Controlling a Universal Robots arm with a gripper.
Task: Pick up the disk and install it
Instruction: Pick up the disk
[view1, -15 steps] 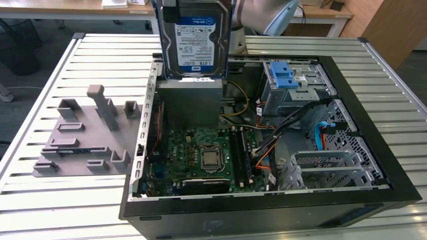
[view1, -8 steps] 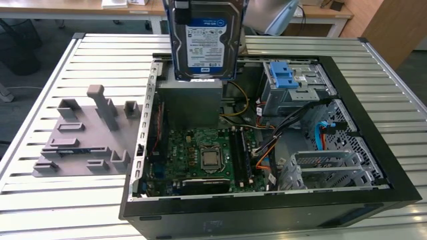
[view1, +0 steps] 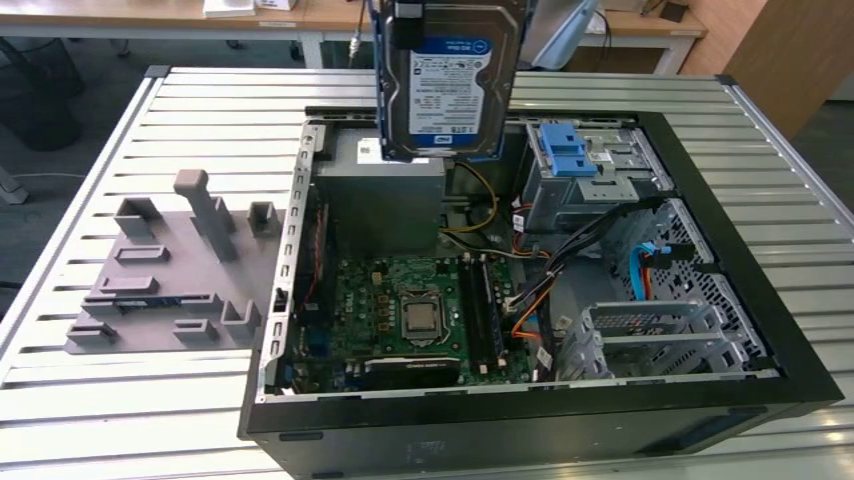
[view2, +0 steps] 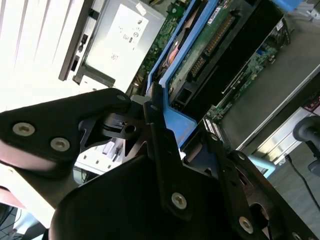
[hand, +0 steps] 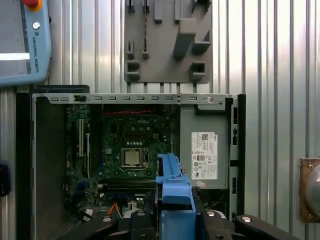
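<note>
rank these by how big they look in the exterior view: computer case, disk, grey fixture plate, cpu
1. computer case
2. grey fixture plate
3. disk. It is held up above the case and may be nearer the camera, so its place against the plate is unsure.
4. cpu

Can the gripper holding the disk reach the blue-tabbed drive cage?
Probably yes: the gripper holds the disk above the open case, nothing covers the drive cage, though cables run beside it.

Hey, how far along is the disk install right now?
Done: pickup. In hand: the gripper is shut on the disk by its blue bracket, holding it upright above the open case. Left: the disk is not yet seated inside the case.
</note>
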